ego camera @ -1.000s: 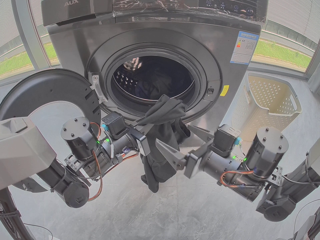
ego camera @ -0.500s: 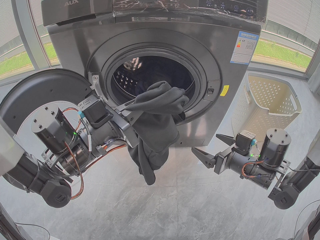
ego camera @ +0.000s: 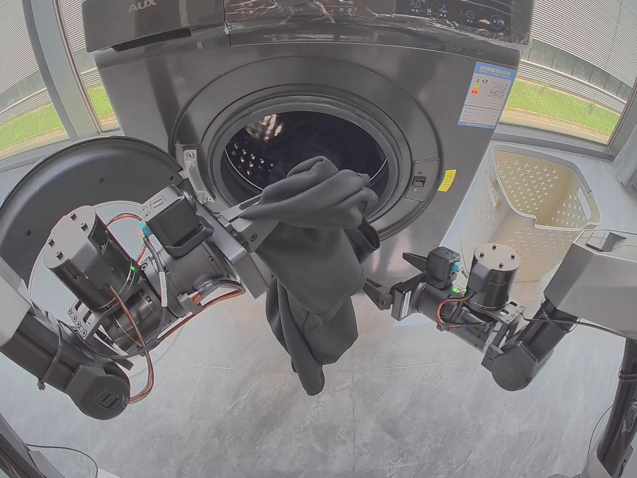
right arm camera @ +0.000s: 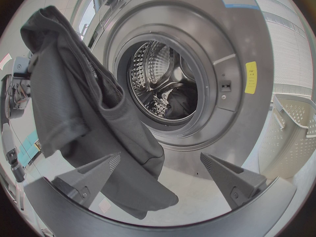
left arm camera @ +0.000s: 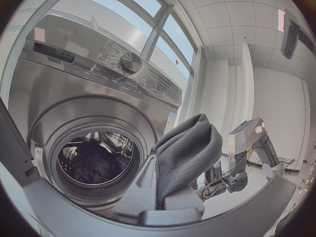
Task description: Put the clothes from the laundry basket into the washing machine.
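Note:
A dark grey garment (ego camera: 312, 253) hangs from my left gripper (ego camera: 262, 207), which is shut on its upper fold just in front of the washing machine's round opening (ego camera: 305, 160). The cloth drapes down below the door rim. In the left wrist view the garment (left arm camera: 187, 148) bulges over the left gripper (left arm camera: 164, 185). My right gripper (ego camera: 391, 277) is open, low and to the right of the hanging cloth; in the right wrist view it (right arm camera: 161, 160) brackets the garment's lower edge (right arm camera: 98, 116) without touching. Dark clothes (right arm camera: 181, 101) lie inside the drum.
The washer door (ego camera: 86, 180) stands swung open at the left, behind my left arm. A cream laundry basket (ego camera: 537, 200) stands by the machine's right side, and I see nothing inside it. Grey tiled floor (ego camera: 398, 406) lies below.
My left gripper lifted the garment up and leftward to the opening's height. My right gripper first dropped away to the right, then came back in toward the hanging cloth, staying open.

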Robot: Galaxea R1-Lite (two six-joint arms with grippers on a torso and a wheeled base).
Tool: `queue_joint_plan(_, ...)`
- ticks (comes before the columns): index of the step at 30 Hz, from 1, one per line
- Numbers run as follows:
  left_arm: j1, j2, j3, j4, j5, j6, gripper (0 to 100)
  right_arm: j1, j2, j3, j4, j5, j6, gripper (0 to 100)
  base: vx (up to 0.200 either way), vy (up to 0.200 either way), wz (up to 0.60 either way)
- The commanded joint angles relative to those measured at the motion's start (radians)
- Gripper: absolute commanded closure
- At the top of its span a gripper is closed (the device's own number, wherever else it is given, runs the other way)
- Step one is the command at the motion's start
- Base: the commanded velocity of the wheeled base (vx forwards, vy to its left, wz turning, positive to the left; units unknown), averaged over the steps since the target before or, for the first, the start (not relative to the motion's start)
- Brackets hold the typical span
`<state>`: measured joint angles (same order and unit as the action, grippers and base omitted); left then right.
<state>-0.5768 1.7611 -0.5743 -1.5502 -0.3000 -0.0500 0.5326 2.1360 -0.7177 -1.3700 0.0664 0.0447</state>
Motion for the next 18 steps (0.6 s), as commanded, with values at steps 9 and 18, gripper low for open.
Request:
queue_joint_plan(9,0.005,-0.005,0.011,-0.001,-0.001,-0.001,100,0.010,0.159,-0.218,0.000,0.089,-0.002,0,0.000,0.000,0.00)
queue_joint_plan(18,0.000,0.000,0.013,-0.001,-0.001,-0.001,100,0.006,0.206,-0.318,-0.040,0.164,-0.002,0,0.000,0.000,0.00)
